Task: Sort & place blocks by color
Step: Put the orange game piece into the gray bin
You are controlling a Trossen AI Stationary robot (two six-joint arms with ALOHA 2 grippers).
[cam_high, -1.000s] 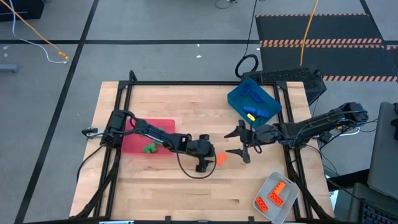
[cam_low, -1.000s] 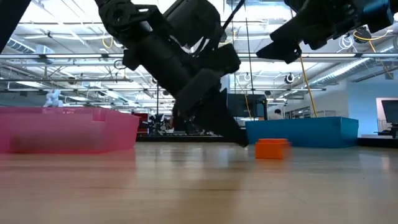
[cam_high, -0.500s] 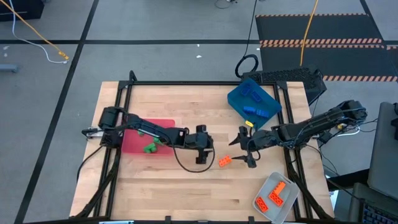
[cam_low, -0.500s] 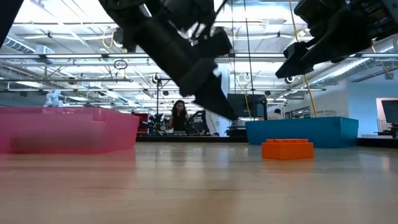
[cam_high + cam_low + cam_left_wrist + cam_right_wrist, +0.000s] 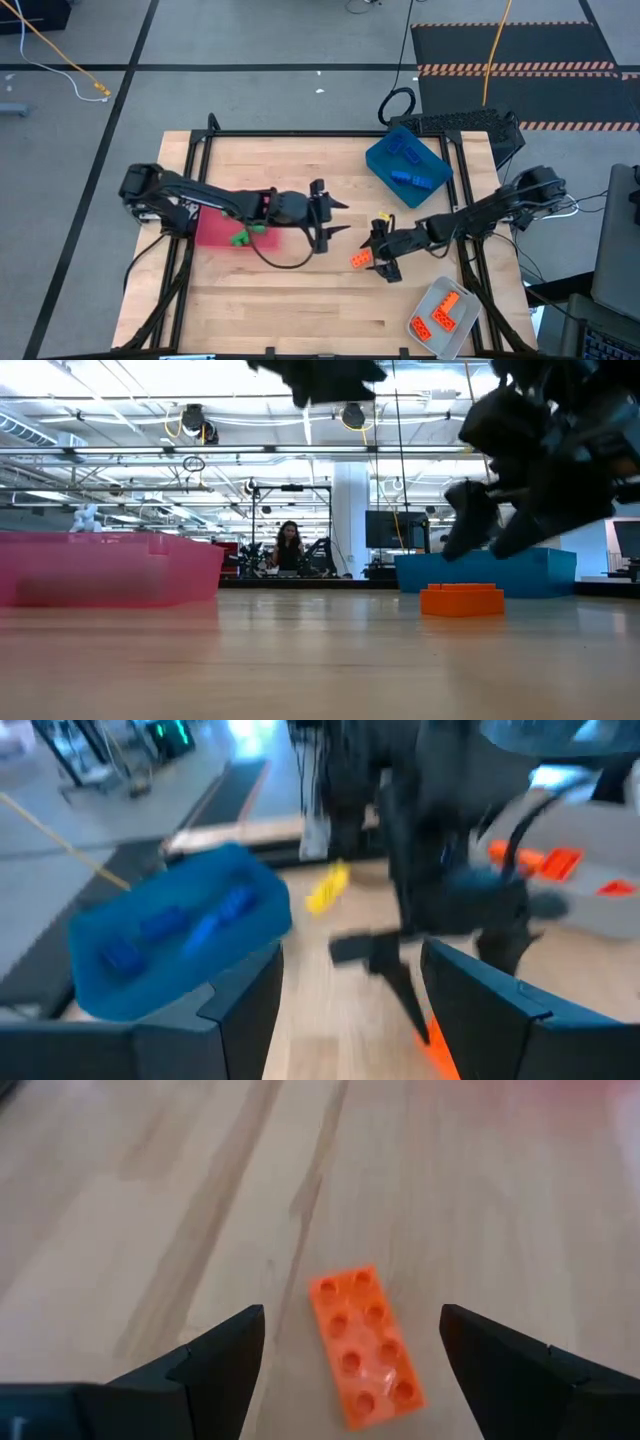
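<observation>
One orange block lies flat on the wood, studs up, right of the table's middle; it also shows in the low view. My right gripper hangs open just above and to the right of it, slanting down. In the right wrist view the orange block lies ahead between the two fingers of my right gripper, untouched. My left gripper is open, high over the table's middle, with nothing in it. Green blocks lie in the red tray.
A blue tray with blue blocks stands at the far right. A clear-grey tray with orange blocks sits at the near right corner. Black frame rails run along the table's left and right sides. Bare wood lies in the near middle.
My left gripper has risen from beside the orange block and drawn back toward the far edge, tipping up nearer level. My right gripper has come down toward the near edge, over the orange block. The block has turned a little on the table.
</observation>
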